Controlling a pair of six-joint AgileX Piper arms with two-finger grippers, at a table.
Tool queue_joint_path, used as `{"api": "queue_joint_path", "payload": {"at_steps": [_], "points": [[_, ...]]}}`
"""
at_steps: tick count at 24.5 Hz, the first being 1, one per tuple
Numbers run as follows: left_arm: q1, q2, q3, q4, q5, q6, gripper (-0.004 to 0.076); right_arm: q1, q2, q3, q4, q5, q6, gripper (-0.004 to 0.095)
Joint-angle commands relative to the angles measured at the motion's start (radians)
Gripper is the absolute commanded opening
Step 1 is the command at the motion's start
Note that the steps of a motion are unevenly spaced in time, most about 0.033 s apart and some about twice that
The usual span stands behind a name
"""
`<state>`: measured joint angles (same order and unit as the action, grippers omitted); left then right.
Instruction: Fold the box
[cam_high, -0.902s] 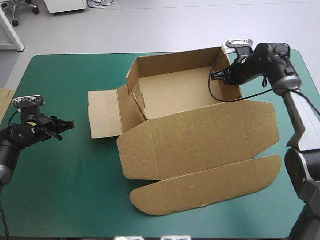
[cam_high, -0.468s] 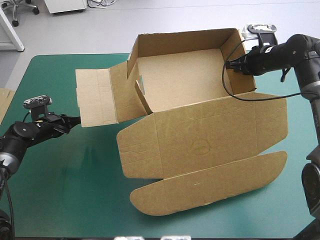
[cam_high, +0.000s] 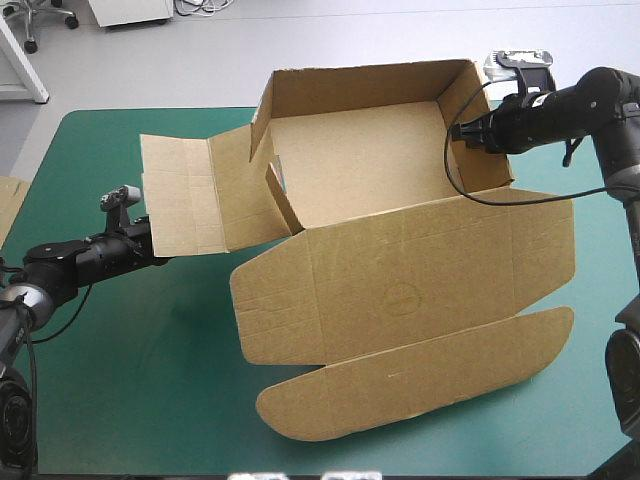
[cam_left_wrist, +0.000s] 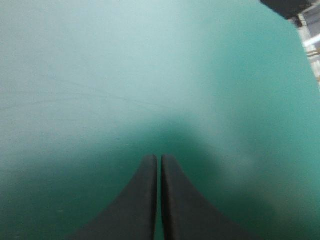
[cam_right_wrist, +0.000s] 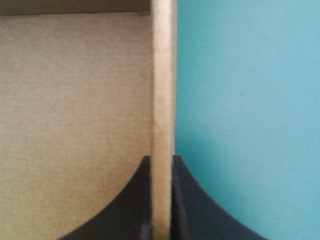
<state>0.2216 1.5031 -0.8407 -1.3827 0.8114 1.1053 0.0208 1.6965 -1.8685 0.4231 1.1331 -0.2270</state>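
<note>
The teal-green table carried the brown box across its middle, the tray part toward the far edge and seemingly tipped up on its right side. The lid lay flat on the near side of the box, with its curved tuck flap nearest of all. The back and right walls stood raised, while the left side flap was splayed outward, not yet tucked.

The right gripper was clamped on the right wall, board pinched between its black fingers. The left gripper sat at the outer near corner of the splayed flap, its fingers pressed together on nothing, only cover ahead of them.

To my eye the step in hand was raising the left wall. The next move would call for the left gripper to push that flap up and inward while the right kept the box steady.
</note>
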Motion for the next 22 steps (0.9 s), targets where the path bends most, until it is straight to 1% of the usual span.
{"api": "queue_joint_path", "payload": {"at_steps": [1,5,7,10,14,16,19,22], "points": [[-0.003,-0.029,-0.034,-0.124,0.178,0.035,0.001,-0.007,-0.053,-0.03,0.055,-0.046,0.001,-0.0002],[-0.003,-0.029,-0.076,-0.162,0.31,0.033,0.0011,-0.007,-0.053,-0.03,0.024,-0.05,0.006,-0.0002],[-0.003,-0.029,-0.105,-0.165,0.356,0.033,0.0015,-0.007,-0.051,-0.03,0.011,-0.05,0.008,-0.0002],[-0.003,-0.029,-0.15,-0.165,0.41,0.019,0.0052,-0.007,-0.051,-0.03,0.006,-0.05,0.012,-0.0002],[-0.003,-0.029,-0.192,-0.195,0.434,-0.028,0.0124,-0.007,-0.051,-0.03,0.006,-0.052,0.012,-0.0002],[-0.003,-0.029,-0.203,-0.283,0.47,-0.03,0.013,-0.007,-0.051,-0.03,0.006,-0.054,0.012,-0.0002],[-0.004,-0.029,-0.203,-0.312,0.489,-0.043,0.0152,-0.007,-0.051,-0.03,0.006,-0.068,0.015,-0.0002],[-0.039,-0.029,-0.203,-0.341,0.489,-0.058,0.0214,-0.007,-0.051,-0.03,0.006,-0.074,0.015,-0.0002]]}}
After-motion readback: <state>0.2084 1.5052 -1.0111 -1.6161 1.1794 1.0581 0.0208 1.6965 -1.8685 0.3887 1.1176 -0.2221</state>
